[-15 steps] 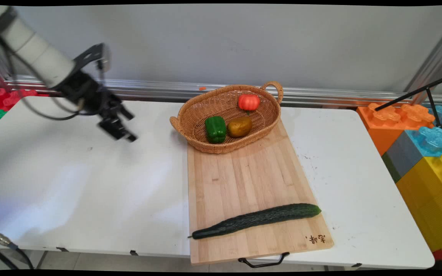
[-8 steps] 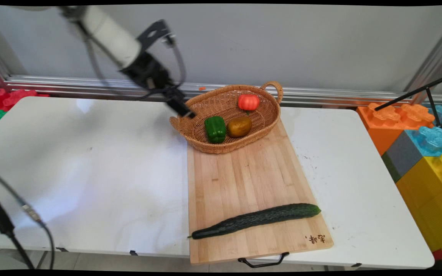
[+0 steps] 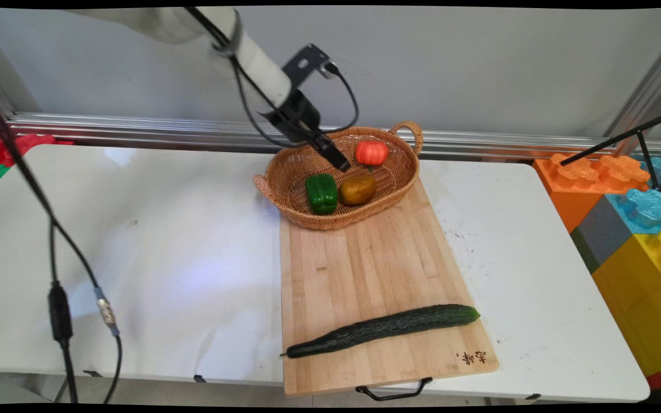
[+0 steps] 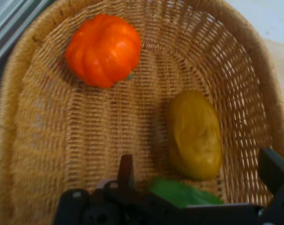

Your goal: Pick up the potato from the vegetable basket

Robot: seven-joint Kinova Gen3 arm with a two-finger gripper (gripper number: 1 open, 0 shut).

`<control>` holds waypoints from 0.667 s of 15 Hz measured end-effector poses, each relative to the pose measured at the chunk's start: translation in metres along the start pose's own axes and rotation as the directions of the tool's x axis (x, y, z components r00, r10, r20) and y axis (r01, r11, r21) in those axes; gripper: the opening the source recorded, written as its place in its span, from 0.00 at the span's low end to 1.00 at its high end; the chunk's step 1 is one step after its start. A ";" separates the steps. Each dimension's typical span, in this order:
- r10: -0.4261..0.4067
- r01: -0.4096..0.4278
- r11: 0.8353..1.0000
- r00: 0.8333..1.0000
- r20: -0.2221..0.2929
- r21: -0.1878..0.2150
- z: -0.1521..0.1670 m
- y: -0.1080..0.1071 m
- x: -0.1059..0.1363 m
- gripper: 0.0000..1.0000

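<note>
We see the gripper (image 3: 339,163) hanging over the wicker basket (image 3: 399,189), low above its interior, tilted down and to the right, with black cables looping off the wrist behind it. In the hand view its two fingers (image 4: 125,171) rise from the bottom edge with a wide gap between them, so the claw is spread and holds nothing. Three things lie in the basket: an orange pumpkin-shaped piece (image 3: 372,152) toward the far side, a brownish-yellow potato (image 3: 358,190) nearer the front, and a green bell pepper (image 3: 322,193) just to the left of the potato. In the main view the gripper's tip stands between the pepper and the pumpkin piece, close above the potato, though we cannot tell that it touches any of them. From the hand camera we look into the basket (image 4: 43,154): the pumpkin piece (image 4: 103,49) sits at upper left, the potato (image 4: 194,135) at right of centre, and a sliver of the pepper (image 4: 181,193) shows just over the black linkage (most of it is hidden). The basket rests on the far end of a wooden cutting board (image 3: 365,269), which lies on the white table (image 3: 135,258). A long dark cucumber (image 3: 385,328) lies slantwise across the board's near end, well apart from the basket.
</note>
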 end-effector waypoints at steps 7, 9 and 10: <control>-0.058 0.060 0.996 0.998 0.024 -0.067 0.070 -0.007 0.012 1.00; -0.064 0.066 0.995 0.997 0.031 -0.076 0.082 -0.009 0.013 1.00; -0.066 0.068 0.994 0.997 0.037 -0.080 0.090 -0.010 0.013 1.00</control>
